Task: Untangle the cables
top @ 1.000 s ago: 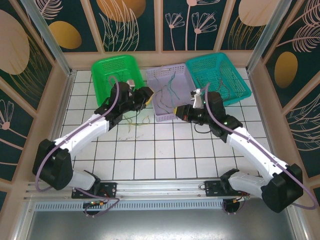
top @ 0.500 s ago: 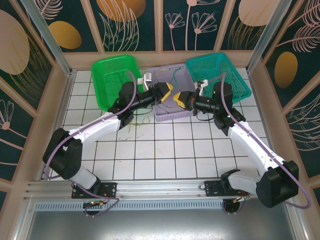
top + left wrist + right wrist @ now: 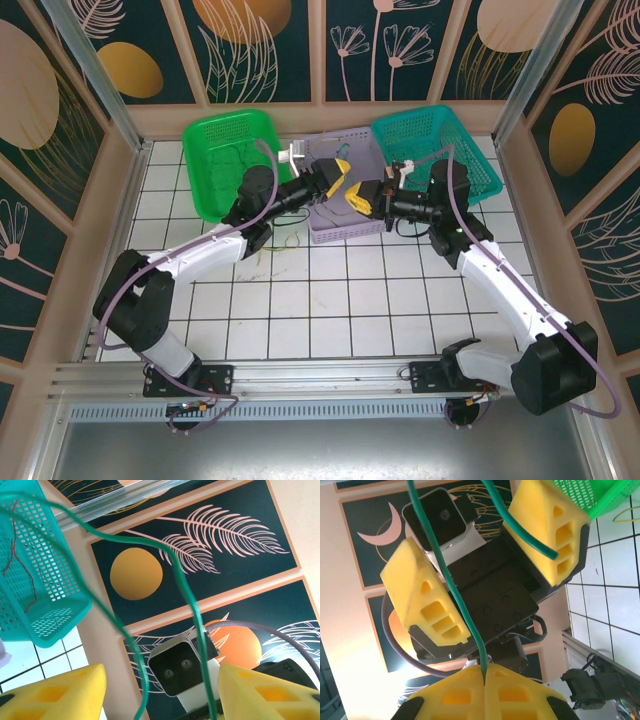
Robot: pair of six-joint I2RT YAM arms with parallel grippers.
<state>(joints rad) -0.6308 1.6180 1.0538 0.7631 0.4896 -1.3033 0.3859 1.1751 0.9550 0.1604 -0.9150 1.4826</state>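
Baskets: three: green basket [image 3: 200, 170], lilac basket [image 3: 335, 232], teal basket [image 3: 482, 168].
Grippers: two: left gripper [image 3: 338, 178], right gripper [image 3: 357, 198].
Pinched green cable [image 3: 468, 630]: one, in the right gripper.
Loose cables [image 3: 268, 245] on the tiles [image 3: 330, 300]: tangled, uncountable.

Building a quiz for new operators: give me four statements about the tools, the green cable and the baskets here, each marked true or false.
1. The right tool is shut on the green cable. True.
2. The left tool clamps that cable too. False: its fingers stand apart, and the cable runs between them.
3. Both tools hang over the green basket. False: they are over the lilac basket.
4. The teal basket stands to the right of the lilac basket. True.
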